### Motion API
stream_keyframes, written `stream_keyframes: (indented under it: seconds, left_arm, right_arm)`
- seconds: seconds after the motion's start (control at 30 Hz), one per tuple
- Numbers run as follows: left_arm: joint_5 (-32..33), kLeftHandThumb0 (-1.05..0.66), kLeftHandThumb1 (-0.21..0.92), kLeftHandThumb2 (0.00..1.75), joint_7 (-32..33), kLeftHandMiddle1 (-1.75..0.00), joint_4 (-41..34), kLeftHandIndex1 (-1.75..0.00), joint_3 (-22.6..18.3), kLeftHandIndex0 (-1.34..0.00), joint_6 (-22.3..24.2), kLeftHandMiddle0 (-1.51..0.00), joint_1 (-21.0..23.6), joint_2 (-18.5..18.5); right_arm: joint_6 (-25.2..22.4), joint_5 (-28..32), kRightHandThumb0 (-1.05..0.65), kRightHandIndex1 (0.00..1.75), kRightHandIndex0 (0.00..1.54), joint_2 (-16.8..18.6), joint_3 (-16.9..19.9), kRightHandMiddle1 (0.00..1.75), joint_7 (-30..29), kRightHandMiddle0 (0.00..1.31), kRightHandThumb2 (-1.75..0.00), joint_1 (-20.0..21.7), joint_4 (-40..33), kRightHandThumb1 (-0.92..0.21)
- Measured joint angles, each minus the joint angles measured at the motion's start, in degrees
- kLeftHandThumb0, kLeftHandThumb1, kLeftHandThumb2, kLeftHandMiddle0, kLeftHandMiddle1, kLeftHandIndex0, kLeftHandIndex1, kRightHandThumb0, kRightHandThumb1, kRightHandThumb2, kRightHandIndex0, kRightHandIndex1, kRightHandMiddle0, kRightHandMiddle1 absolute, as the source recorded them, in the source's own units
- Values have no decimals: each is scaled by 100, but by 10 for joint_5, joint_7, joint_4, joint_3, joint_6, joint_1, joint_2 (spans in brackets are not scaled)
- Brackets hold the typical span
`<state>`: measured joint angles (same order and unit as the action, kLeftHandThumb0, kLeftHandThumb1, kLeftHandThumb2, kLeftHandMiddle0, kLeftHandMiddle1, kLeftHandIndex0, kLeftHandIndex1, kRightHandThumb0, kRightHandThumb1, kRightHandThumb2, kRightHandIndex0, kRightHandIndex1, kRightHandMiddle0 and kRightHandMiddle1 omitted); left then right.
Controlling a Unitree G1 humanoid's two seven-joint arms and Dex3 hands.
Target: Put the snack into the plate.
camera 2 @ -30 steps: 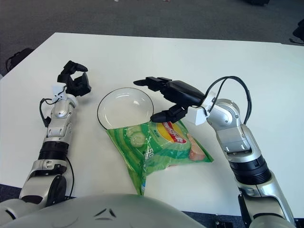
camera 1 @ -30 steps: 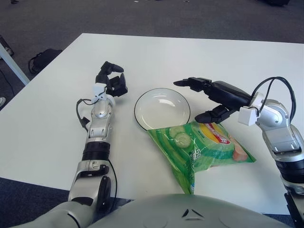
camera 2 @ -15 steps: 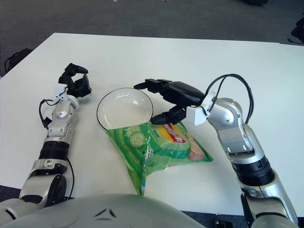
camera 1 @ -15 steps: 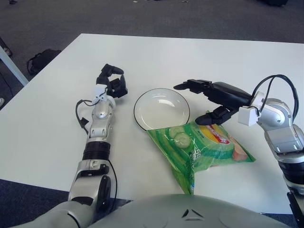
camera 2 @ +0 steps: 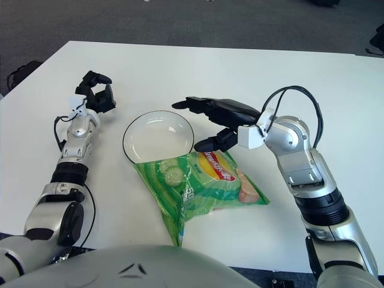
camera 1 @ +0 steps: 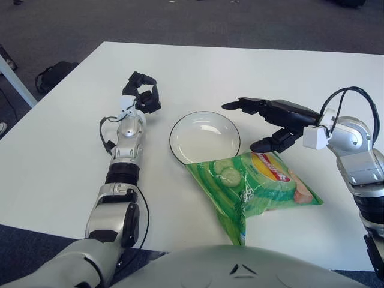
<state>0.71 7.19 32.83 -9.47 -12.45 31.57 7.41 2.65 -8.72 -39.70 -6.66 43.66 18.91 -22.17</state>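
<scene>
A green snack bag (camera 1: 255, 186) is seen lying flat on the white surface (camera 1: 252, 72), its upper left corner touching or slightly overlapping the near rim of a white, dark-rimmed plate (camera 1: 204, 138). The bag has not been placed in the plate, and nothing is held in the dish.

The right hand (camera 1: 270, 123) is shown above the bag's upper edge, just to the right of the plate. Its fingers are spread and released, with two reaching forward toward the plate's far right rim and the thumb (camera 1: 269, 144) pointing down close to the top of the bag. Whether the thumb touches the packet cannot be told. Nothing is grasped.

The left hand (camera 1: 143, 96) is seen to the left of the plate, well apart from the bag, with its fingers curled inward on nothing.

In the left eye view a dark bag (camera 1: 53, 73) on the floor beyond the surface's left edge is shown fully, along with a pale table leg (camera 1: 17, 81); in the right eye view only a part of that dark bag (camera 2: 18, 72) is caught at the frame's edge.
</scene>
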Motion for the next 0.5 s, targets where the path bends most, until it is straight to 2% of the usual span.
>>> stream_keyframes:
  seconds: [0.17, 0.27, 0.5]
  left_arm:
    - [-6, -41, 54, 103, 4, -175, 26, -175, 0, -44, -8, -117, 26, 4]
    - [-10, -41, 54, 103, 7, -175, 39, -175, 0, -44, -12, -118, 39, 4]
    - [-17, -42, 52, 106, 15, -175, 48, -175, 3, -45, -12, -122, 56, 9]
  right_arm:
    - [18, 0, -101, 4, 14, -3, 0, 1, 0, 0, -60, 19, 27, -92]
    - [44, 1, -101, 4, 13, -3, 1, 0, -2, 0, -60, 20, 52, -92]
    - [70, 2, -104, 6, 17, 5, 2, 2, -16, 2, -65, 21, 76, -92]
